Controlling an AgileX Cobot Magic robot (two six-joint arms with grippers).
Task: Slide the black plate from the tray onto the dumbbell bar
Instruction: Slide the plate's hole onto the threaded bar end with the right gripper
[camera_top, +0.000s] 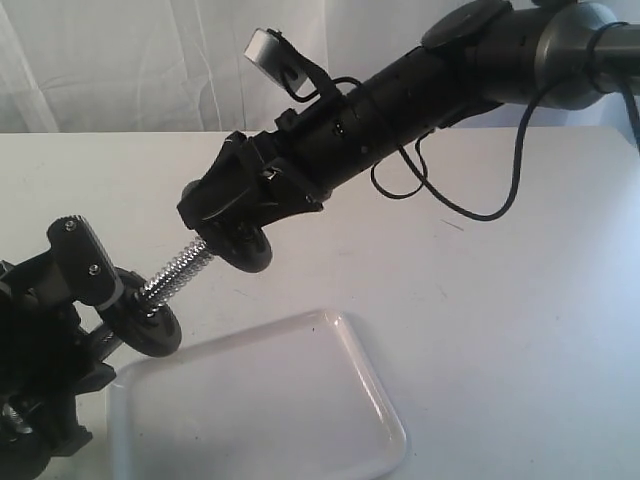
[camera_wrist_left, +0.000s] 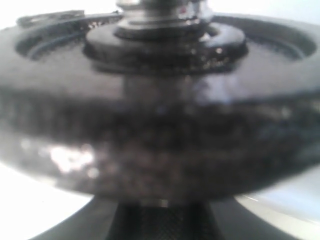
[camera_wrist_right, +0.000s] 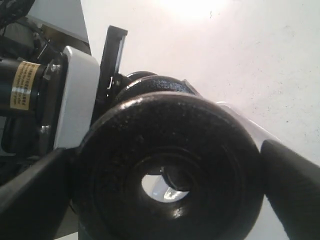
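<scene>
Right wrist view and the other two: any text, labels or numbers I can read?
Yellow label on a black cylindrical part, right wrist view: printed, too blurred to read.
Black plate: no lettering visible.
Exterior and left wrist views: no text.

The black plate (camera_wrist_right: 200, 150) looks rough, pebbled cast metal; the dumbbell bar (camera_top: 182, 268) above the glossy, smooth tray (camera_top: 262, 412) is bright threaded chrome

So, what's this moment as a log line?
right hand: grips black plate | plate: at dumbbell bar tip | left hand: holds bar
</scene>
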